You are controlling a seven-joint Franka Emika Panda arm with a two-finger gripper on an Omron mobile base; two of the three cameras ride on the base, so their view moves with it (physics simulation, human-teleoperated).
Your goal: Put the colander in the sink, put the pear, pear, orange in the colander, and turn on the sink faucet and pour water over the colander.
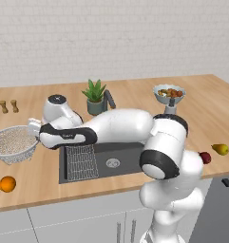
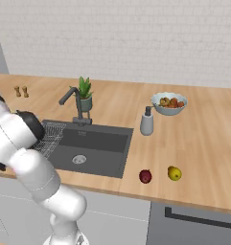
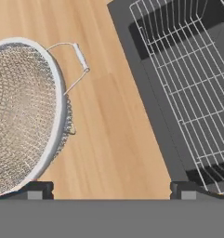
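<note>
**Open gripper positioned over the counter between colander and sink**

The two-finger gripper (image 3: pixel 111 189) is being held with its dark fingertips (image 3: pixel 36 189) spread wide apart, nothing being pinched between them; bare wooden counter (image 3: pixel 113 139) is being framed in the gap. In the hand view, one fingertip is being shown just beside the rim of the round white-grey wire-mesh colander (image 3: pixel 20 116), whose thin wire side handle (image 3: pixel 76 60) is projecting toward the basin; the other fingertip is standing at the edge of the large rectangular dark grey sink (image 3: pixel 153 107), in which a flat rectangular wire rack (image 3: pixel 192 83) is lying.

In the left base view, the small bright orange sphere (image 1: pixel 7 183) is resting nearest, on the counter's front left, in front of the colander (image 1: pixel 12 143), which is sitting on the counter just left of the sink (image 1: pixel 116 163). The white arm is being stretched across the basin toward the colander. The dark red pear (image 2: pixel 145 176) and the yellow pear (image 2: pixel 174 173) are lying near each other on the counter right of the sink. Farther back, the dark grey angular faucet (image 2: pixel 74 103) is standing behind the basin, a potted green plant (image 2: pixel 85 94) beside it, a small grey bottle (image 2: pixel 146 122) at the right rear corner, and a pale bowl of mixed fruits (image 2: pixel 169 103) beyond.
</note>
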